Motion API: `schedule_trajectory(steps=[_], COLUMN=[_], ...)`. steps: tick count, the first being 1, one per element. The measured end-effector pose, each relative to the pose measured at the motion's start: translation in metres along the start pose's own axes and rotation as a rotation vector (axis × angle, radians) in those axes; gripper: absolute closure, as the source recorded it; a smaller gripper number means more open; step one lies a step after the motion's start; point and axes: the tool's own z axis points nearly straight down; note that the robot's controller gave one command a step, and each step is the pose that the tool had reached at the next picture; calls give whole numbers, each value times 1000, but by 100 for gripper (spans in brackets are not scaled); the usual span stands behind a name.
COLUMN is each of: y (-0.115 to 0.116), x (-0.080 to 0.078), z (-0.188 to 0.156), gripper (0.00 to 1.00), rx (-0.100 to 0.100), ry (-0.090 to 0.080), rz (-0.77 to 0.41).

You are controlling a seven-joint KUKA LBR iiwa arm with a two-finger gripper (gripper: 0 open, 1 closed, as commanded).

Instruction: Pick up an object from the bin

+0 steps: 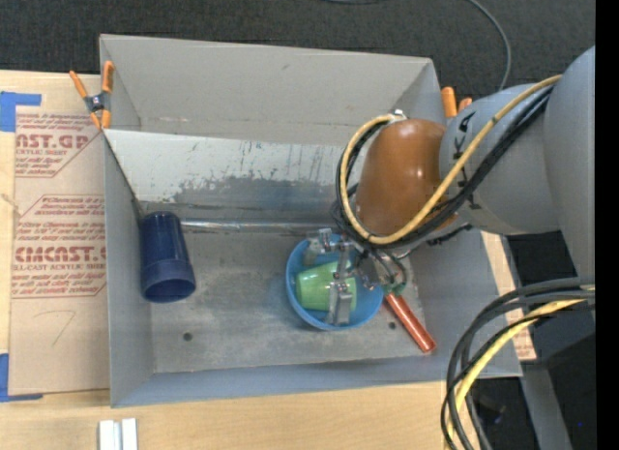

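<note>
bin (242,163): grey metal
blue bowl (302,305): on the bin floor
green piece (313,286): inside the bowl
my gripper (340,288): down in the bowl, at the green piece's right side; open or closed, can't tell
orange marker (411,324): just right of the bowl
blue cup (164,256): well left of the bowl, on its side

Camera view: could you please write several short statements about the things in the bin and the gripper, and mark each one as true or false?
1. The dark blue cup lies on its side at the left of the bin. True.
2. The gripper is over the dark blue cup. False: it is over the light blue bowl, right of the bin's middle.
3. An orange-red pen lies just right of the light blue bowl. True.
4. The green thing lies on the bin's floor, apart from the bowl. False: it sits inside the light blue bowl.
</note>
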Motion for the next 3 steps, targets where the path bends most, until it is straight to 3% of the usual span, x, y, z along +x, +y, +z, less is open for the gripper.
schedule_trajectory(steps=[1,2,3], y=[-73,6,6], x=[55,52,52], z=[23,28,28], gripper=[0,100,100], rx=[4,1,1], ry=[-5,-13,-13], rz=[169,-380,-380])
